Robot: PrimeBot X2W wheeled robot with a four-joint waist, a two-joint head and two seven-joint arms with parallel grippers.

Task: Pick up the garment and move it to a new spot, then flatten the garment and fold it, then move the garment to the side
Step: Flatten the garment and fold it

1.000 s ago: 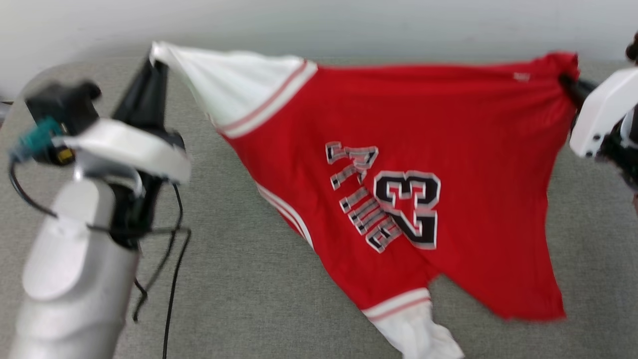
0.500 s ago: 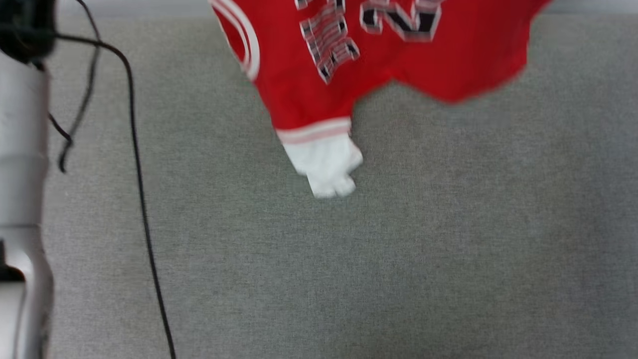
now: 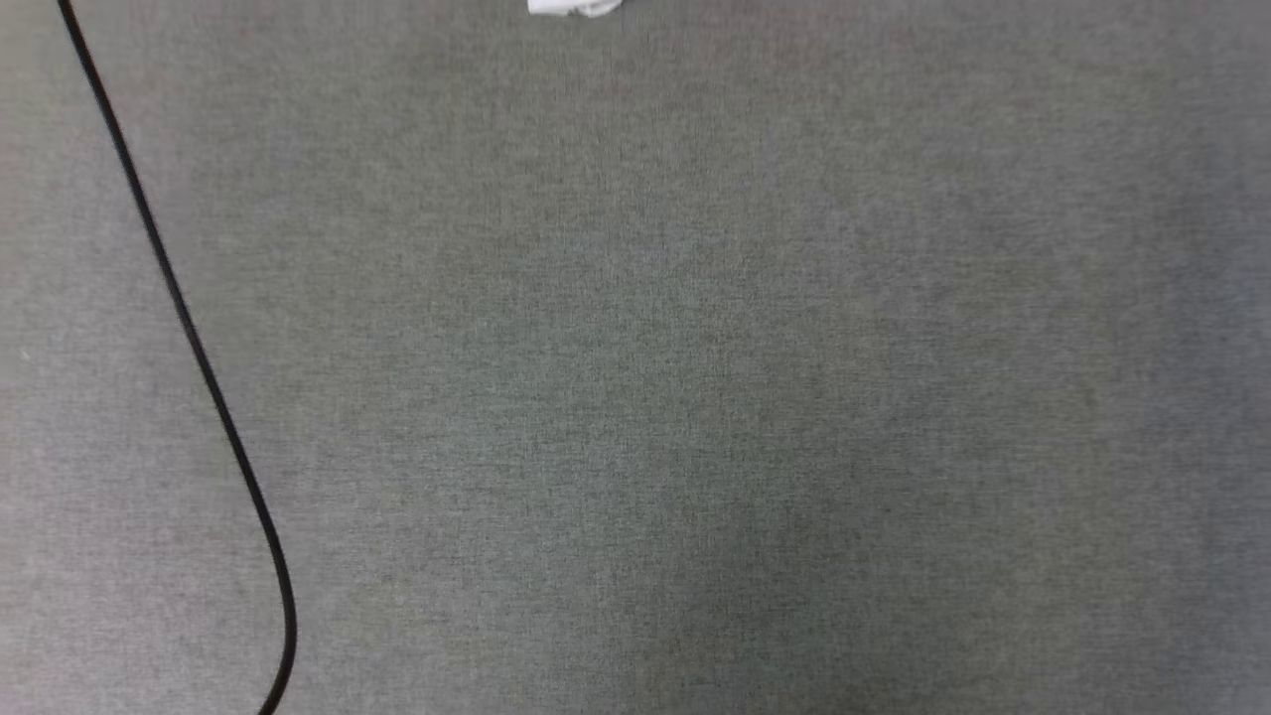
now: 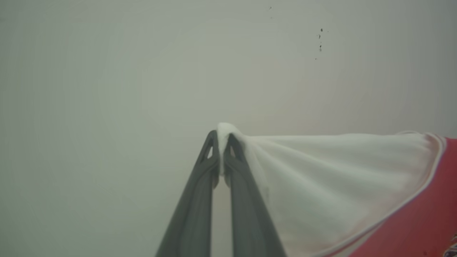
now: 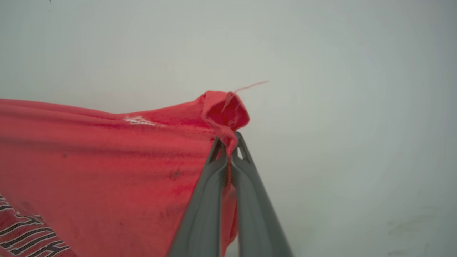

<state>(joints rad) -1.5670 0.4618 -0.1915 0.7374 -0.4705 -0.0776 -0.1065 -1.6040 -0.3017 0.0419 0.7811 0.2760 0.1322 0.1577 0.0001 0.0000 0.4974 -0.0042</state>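
left wrist view: garment (image 4: 339,178) stretches taut rightward.

Left gripper (image 4: 222,136) fingers pinched together, right gripper (image 5: 228,140) likewise

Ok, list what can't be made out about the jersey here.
- Head view: the garment is cut off by the top edge; contact with the grey surface is unclear.
- Left wrist view: past the left hand, its lettering runs off the lower-right corner.
- Right wrist view: beside the right hand, the lettering is cut by the lower-left corner.
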